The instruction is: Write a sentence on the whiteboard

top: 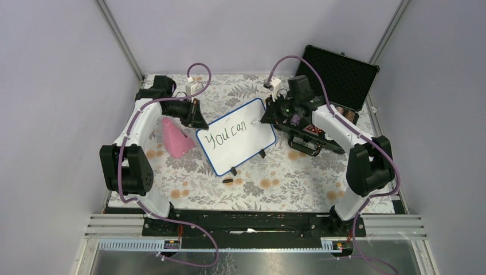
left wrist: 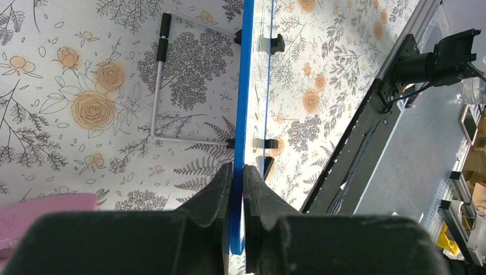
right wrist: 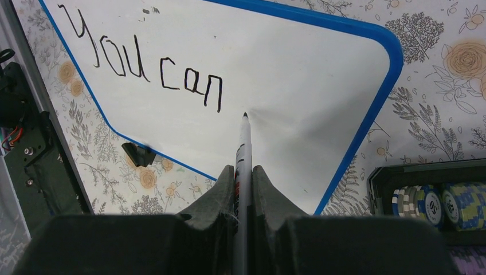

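Your left claw (left wrist: pixel 237 172) clamps the whiteboard (top: pixel 247 141) edge; your right claw (right wrist: pixel 243 172) grips a marker (right wrist: pixel 244 140), tip just after the sentence (right wrist: pixel 140 64) "You can".

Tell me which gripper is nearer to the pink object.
Left. The left gripper clamps the whiteboard edge right beside the pink object; the right gripper holds a marker at the opposite edge.

Top view: I've got the whiteboard (top: pixel 236 136) mid-frame on the table (top: pixel 298 177). My left gripper (left wrist: pixel 238 177) is on its left edge. My right gripper (right wrist: pixel 243 175) puts the marker (right wrist: pixel 244 137) on the board, right of the writing (right wrist: pixel 143 63). A block (top: pixel 175 137) lies just left, and a case (top: pixel 341 74) sits upper right.
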Available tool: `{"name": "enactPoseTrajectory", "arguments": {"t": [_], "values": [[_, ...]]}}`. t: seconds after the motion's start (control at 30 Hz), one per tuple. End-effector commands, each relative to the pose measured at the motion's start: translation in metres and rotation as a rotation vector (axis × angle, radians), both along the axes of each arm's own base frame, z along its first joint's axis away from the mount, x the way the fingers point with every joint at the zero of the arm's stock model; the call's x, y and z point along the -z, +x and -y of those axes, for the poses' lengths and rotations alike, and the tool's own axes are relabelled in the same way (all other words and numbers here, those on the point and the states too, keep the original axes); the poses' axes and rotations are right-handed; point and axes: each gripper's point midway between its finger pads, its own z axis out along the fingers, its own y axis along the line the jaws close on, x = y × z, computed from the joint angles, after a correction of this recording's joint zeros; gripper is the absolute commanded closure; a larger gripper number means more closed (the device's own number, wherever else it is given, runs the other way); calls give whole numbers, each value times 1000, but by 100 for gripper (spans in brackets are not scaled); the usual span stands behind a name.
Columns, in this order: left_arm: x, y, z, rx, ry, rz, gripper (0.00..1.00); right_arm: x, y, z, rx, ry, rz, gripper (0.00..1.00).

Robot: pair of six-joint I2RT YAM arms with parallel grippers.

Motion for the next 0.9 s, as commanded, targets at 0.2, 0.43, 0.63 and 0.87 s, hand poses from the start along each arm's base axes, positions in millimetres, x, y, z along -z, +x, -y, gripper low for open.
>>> {"name": "enactPoseTrajectory", "arguments": {"t": [0.2,0.43,0.63,0.87], "values": [[-7,10,0,12,18,66,100,-12,16,-3,6,11,56,100],[-6,10,-1,12,20,67,100,-7,18,-2,11,-3,56,100],[-6,10,-1,13,20,68,100,-2,17,-1,10,-9,47,100],[-5,10,-1,12,28,69,100,1,-2,-4,-21,3,17,100]]}}
